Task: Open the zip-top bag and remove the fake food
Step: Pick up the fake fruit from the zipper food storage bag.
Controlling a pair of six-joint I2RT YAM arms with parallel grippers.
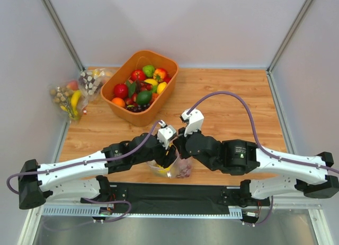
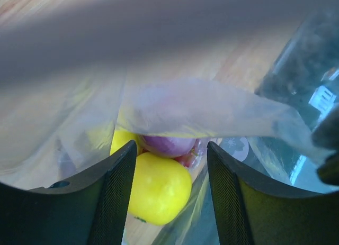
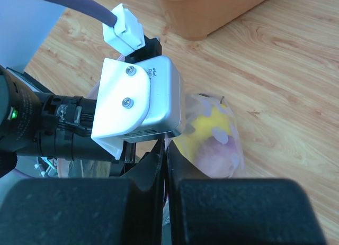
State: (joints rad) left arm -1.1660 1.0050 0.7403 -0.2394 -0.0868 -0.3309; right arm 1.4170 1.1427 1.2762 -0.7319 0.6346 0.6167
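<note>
Clear bags: far left on the table, showing a banana and nuts. They are not mine to touch.
Orange bin: well behind my work, heaped with loose fruit. It is a likely place for whatever I take out.
Left end effector: my fingers are spread apart, gripping nothing. They are poised at the mouth of the zip-top bag, with a flap of its film stretched across just above them.
Zip-top bag: it lies near the front edge of the table, about midway between my two arm bases and right under both wrists. From the film lifted off the contents, I judge the mouth to be at least partly parted.
Fake food: it is inside the bag. A yellow fruit sits directly between my left fingers, with a purple onion touching it behind.
Right end effector: the fingers are pressed together. The film runs taut toward them, so I take them to be pinching the bag's lip, though the pinch itself is hidden.
Step in hand: reach in for the yellow fruit.
How to do it well: hold the right pinch steady and slightly raised so the mouth gapes. Slide my left fingers under the flap, not onto it. Centre them on the fruit's widest part before closing, since glossy plastic can squirt out of an off-centre squeeze. Then lift out along the opening, away from the right fingers.
Watch for: film caught between finger and fruit, and my two wrists crowding each other.
</note>
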